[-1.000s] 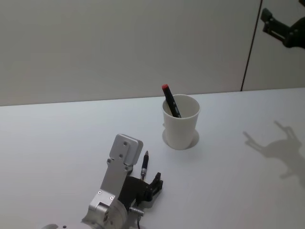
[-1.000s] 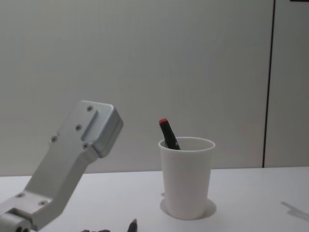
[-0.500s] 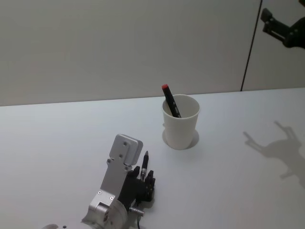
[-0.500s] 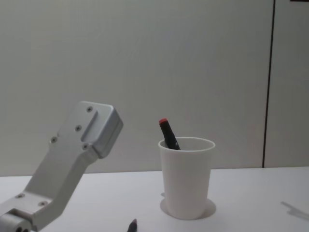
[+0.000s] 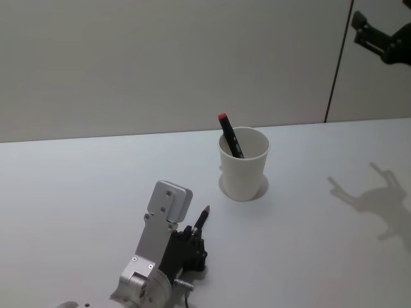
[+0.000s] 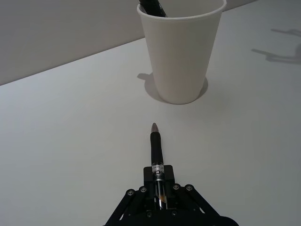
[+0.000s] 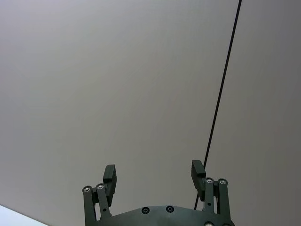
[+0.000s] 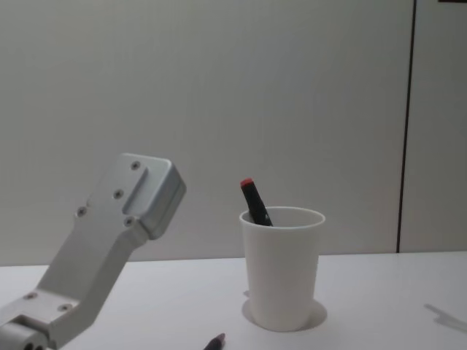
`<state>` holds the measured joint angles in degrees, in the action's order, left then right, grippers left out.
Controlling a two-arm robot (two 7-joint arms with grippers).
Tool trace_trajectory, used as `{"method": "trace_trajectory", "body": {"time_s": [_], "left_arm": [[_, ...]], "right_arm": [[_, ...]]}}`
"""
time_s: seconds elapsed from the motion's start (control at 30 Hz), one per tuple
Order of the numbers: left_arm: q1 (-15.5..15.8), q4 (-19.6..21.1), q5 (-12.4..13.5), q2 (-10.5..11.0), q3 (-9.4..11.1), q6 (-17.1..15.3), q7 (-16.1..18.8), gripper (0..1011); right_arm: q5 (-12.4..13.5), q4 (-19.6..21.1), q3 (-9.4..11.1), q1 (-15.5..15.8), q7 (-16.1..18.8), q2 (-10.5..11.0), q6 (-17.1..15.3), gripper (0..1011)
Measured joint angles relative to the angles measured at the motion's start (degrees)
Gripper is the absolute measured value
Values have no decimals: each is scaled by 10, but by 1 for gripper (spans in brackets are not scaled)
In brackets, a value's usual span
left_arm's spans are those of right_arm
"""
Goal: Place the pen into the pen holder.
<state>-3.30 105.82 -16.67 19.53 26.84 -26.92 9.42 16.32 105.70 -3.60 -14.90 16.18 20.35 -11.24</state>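
While the left tool [image 5: 194,239] sits low over the near part of the white bench [image 5: 321,256], its two dark fingers are pressed together on the rear end of a slim dark pen [image 5: 203,218]. In the left wrist view the pen [image 6: 156,150] sticks straight out from between the fingers, its pointed tip aimed at the pen holder [image 6: 181,56], with a stretch of bare bench between tip and cup. Whether the tip touches the bench cannot be told.

The pen holder [image 5: 243,168] is a plain white paper cup standing upright near the middle of the bench, farther from the robot than the left tool and slightly to its right. A black marker [image 5: 228,135] with a red cap already leans inside it, resting against the rim on the robot's left, red end up and clear of the rim.

The right tool [image 5: 369,32] hangs high in the air at the far right, well apart from the cup, in front of a pale wall [image 7: 117,70]. Its fingers are spread wide, with nothing between them.
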Motion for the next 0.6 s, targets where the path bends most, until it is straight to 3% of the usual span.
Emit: {"method": "trace_trajectory", "body": {"time_s": [0.33,0.6], "left_arm": [[-1,0,0,0,-1,3,0,126],[-10,5,-10,3,-10,50,16,126]], "right_arm": [[0,0,0,0,0,0,0,1001],[0,0,0,0,0,0,0,1002]]}}
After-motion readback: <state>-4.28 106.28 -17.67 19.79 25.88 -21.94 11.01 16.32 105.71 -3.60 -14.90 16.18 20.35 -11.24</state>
